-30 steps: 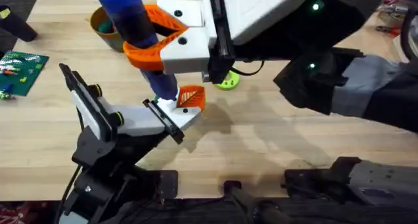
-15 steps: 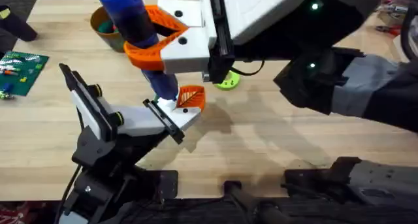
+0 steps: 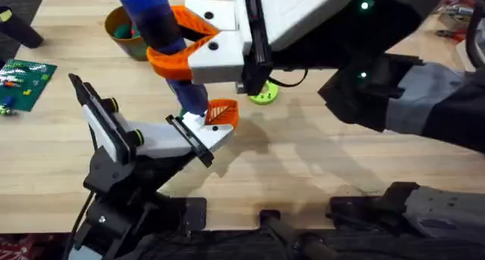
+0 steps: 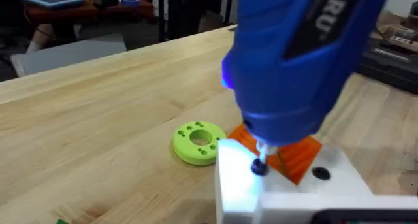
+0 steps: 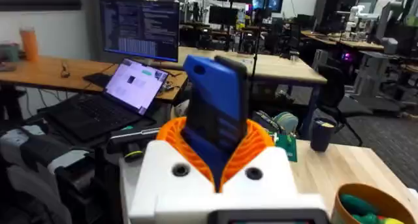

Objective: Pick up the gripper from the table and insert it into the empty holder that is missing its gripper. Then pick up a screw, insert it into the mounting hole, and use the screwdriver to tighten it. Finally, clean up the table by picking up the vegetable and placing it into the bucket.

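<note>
My right gripper point(image 3: 179, 45), white with orange curved jaws, reaches across the table and is shut on the blue screwdriver point(image 3: 155, 25). The screwdriver stands nearly upright with its tip down on the holder point(image 3: 170, 141), the white block at the end of my left arm. In the left wrist view the bit of the screwdriver point(image 4: 294, 61) sits on a small dark screw point(image 4: 259, 166) in the holder point(image 4: 241, 194). The orange ribbed gripper point(image 3: 222, 114) sits in the holder just beyond the tip. The ochre bucket point(image 3: 112, 20) stands at the far left, with coloured bits inside. Green vegetables are in view in the bucket.
A lime-green ring point(image 3: 263, 95) lies on the table point(image 3: 318, 150) right of the holder. A green circuit board point(image 3: 24, 82) sits at the left edge. My right arm's dark body hangs over the far right of the table.
</note>
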